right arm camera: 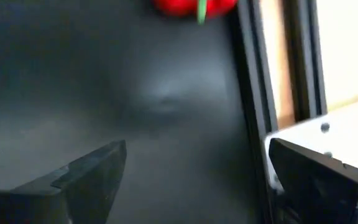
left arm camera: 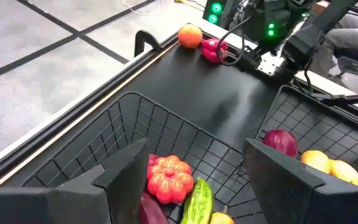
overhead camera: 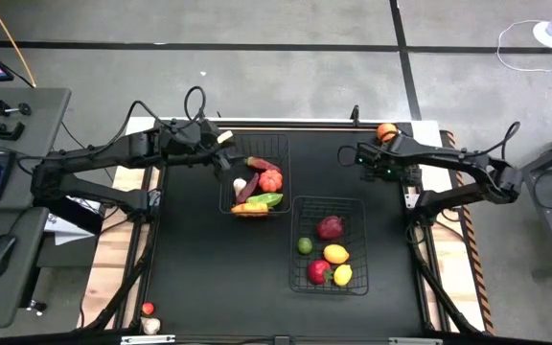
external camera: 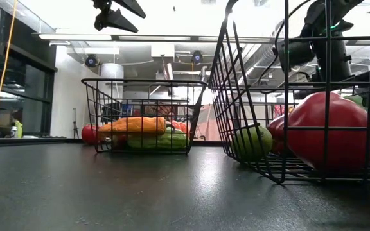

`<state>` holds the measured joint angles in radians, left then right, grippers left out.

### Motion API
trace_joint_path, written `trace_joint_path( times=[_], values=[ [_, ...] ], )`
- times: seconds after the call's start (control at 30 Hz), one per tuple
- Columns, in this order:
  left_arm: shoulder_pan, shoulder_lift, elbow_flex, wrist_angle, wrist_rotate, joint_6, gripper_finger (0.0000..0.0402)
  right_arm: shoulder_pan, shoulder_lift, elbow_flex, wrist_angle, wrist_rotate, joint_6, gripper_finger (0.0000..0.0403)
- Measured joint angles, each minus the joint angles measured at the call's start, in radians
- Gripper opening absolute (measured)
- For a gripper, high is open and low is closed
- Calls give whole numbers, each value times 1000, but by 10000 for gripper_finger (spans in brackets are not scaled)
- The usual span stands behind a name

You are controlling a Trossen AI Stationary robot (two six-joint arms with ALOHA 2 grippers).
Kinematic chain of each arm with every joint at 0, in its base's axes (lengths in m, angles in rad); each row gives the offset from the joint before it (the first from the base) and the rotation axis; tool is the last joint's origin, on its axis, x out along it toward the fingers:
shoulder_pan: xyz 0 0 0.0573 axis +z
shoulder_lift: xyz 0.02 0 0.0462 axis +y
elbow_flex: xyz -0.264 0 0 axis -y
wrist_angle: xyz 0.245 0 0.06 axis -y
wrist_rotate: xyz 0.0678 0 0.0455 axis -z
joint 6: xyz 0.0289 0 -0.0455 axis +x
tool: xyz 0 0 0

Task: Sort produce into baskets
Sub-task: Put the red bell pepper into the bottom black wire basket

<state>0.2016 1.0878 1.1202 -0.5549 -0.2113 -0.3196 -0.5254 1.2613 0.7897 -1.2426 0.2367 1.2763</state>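
The right gripper [right arm camera: 191,174] hangs with jaws spread wide and empty; a red pepper [right arm camera: 194,6] lies on the black table [right arm camera: 104,93] just ahead. The left gripper [left arm camera: 191,177], jaws apart, hovers over the basket [left arm camera: 129,118] holding a small red pumpkin [left arm camera: 168,177].
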Motion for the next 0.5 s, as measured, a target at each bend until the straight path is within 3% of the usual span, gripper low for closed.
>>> trace_joint_path(
  times=[0.13, 0.37, 0.5],
  values=[
    [30, 0, 0, 2, -1, -17, 250, -34, 0, 4, 79, 95, 24, 387],
    [99, 0, 0, 7, -1, -120, 250, -185, 0, -102, 322, 104, -14, 387],
    [114, 0, 0, 7, -1, -190, 250, -223, 0, -102, 326, 173, -54, 387]
  ],
)
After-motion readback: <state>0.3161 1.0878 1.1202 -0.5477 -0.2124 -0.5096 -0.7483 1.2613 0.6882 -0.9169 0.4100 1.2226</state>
